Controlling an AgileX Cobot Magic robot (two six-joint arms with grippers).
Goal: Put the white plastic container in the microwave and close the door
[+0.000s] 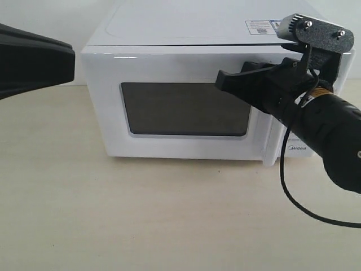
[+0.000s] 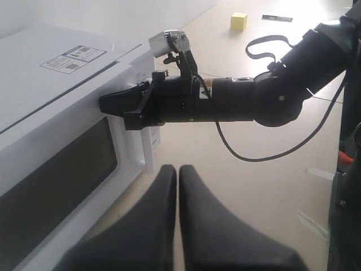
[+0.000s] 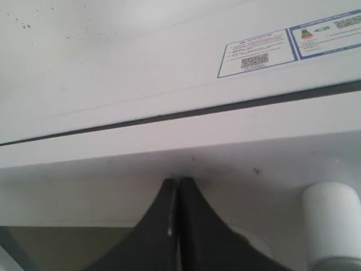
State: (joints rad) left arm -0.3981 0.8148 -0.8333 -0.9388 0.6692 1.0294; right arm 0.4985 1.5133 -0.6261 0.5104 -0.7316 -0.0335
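The white microwave (image 1: 169, 25) stands on the table with its door (image 1: 107, 113) slightly ajar, dark window (image 1: 186, 110) facing me. My right gripper (image 1: 219, 81) is shut and empty, its tips pressed against the door's upper front, close to the vertical bar handle (image 1: 272, 144). In the right wrist view those tips (image 3: 177, 182) touch the white door just below the top seam. My left gripper (image 2: 177, 168) is shut on nothing and hangs in the air clear of the microwave, at the far left (image 1: 70, 59) in the exterior view. The white plastic container is out of view.
A white dial (image 3: 331, 220) shows beside the right gripper. A black cable (image 1: 304, 209) loops down from the right arm over the beige table (image 1: 141, 226). A yellow block (image 2: 238, 21) and a dark strip (image 2: 277, 18) lie far off on the table.
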